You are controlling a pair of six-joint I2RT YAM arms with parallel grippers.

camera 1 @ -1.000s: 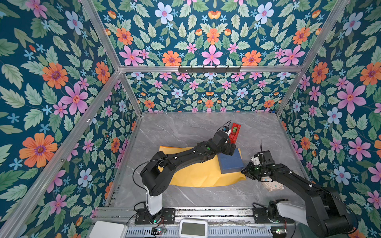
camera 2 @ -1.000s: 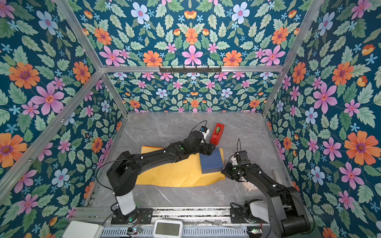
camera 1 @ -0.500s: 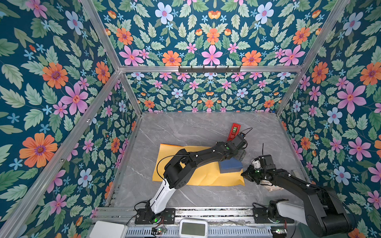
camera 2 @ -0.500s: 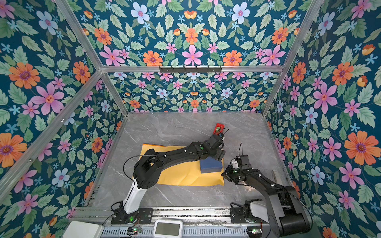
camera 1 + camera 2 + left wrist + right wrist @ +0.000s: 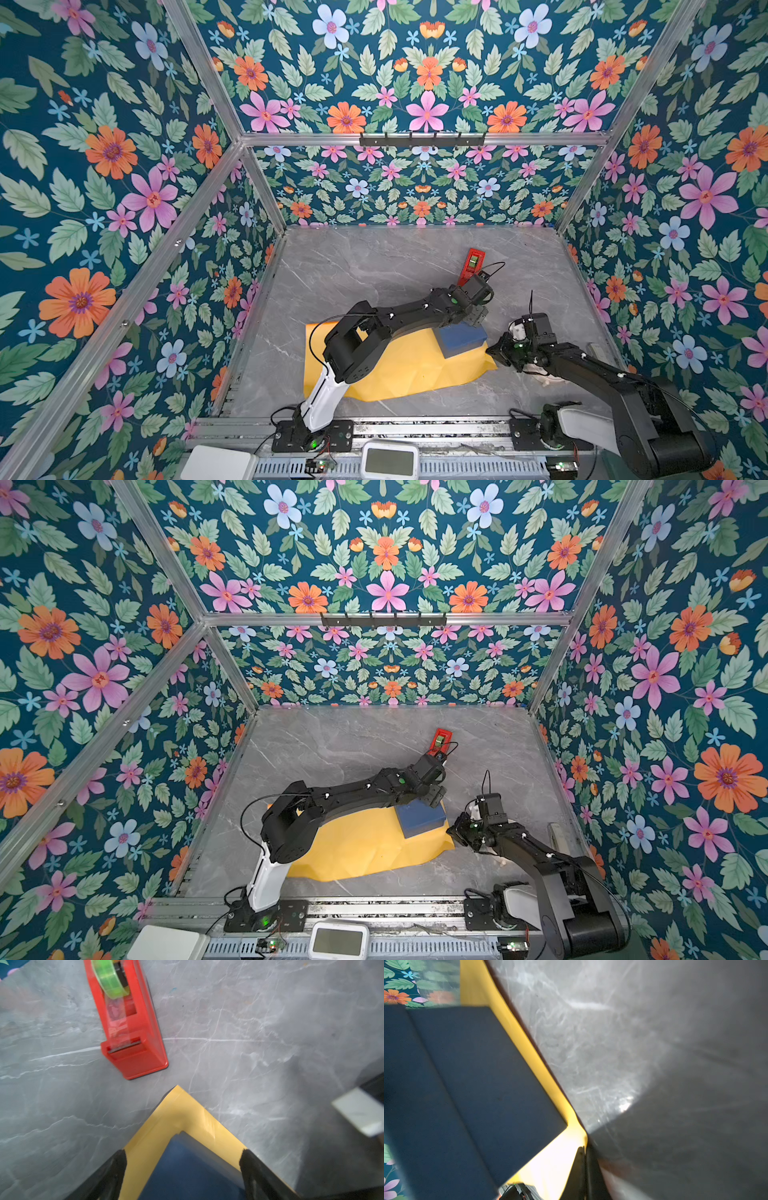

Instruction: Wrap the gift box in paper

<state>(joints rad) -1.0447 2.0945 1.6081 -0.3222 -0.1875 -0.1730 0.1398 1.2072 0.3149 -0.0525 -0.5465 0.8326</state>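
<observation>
the paper (image 5: 399, 365) lies yellow side up on the table (image 5: 374, 266), with the gift box (image 5: 463, 338) on its far right corner. the left gripper (image 5: 182, 1153) straddles a box corner, jaws wide; its wrist view shows the green tape roll (image 5: 110, 978) in the red tape dispenser (image 5: 133, 1043). the right gripper (image 5: 584, 1167) is pinched tight on the paper's edge.
</observation>
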